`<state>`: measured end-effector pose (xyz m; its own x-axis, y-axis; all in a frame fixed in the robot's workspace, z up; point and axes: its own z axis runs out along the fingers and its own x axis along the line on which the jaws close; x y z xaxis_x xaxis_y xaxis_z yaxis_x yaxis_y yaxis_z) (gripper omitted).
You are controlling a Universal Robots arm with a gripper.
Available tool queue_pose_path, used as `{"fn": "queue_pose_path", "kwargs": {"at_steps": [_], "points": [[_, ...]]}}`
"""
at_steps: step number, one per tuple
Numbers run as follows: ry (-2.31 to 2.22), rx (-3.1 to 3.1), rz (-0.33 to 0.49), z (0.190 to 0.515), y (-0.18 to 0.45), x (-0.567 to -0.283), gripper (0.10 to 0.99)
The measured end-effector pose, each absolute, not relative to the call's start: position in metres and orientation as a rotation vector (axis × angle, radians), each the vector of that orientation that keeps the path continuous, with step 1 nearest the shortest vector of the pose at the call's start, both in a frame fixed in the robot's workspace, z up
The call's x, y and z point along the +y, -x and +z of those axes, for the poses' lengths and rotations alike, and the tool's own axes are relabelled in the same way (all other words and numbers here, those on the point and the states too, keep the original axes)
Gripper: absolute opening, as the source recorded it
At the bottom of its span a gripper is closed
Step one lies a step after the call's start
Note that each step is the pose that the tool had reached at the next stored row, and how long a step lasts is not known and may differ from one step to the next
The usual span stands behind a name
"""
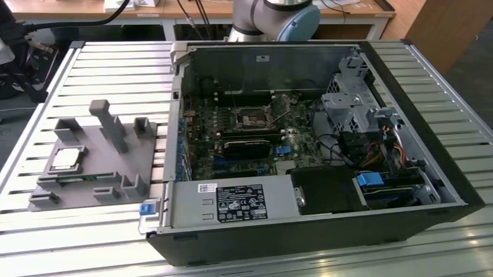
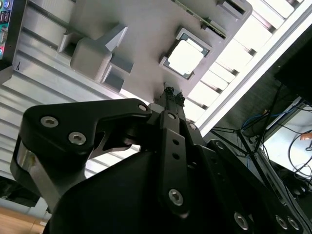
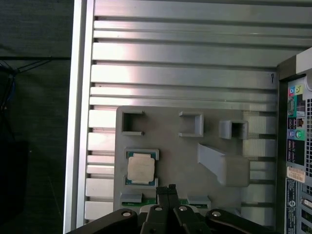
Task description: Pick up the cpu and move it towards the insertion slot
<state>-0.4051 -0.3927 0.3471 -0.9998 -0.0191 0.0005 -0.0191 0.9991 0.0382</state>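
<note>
Over the slatted metal table (image 3: 185,73), the tool (image 3: 167,189) hangs closed near the cpu (image 3: 141,168).

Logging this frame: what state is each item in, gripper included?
cpu: lying flat in a recess of the grey fixture, not gripped.
gripper: shut, holding nothing, over the grey fixture, clear of the cpu.
insertion slot: no cpu in it, dark centre showing.
grey fixture: resting flat on the slatted table.
computer case: side open, board exposed.
</note>
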Motion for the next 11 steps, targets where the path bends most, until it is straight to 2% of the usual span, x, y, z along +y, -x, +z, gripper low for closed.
{"fn": "queue_pose_path", "kwargs": {"at_steps": [11], "points": [[-0.030,-3.140,-0.060,0.3439,0.4051,-0.3927,0.106]]}}
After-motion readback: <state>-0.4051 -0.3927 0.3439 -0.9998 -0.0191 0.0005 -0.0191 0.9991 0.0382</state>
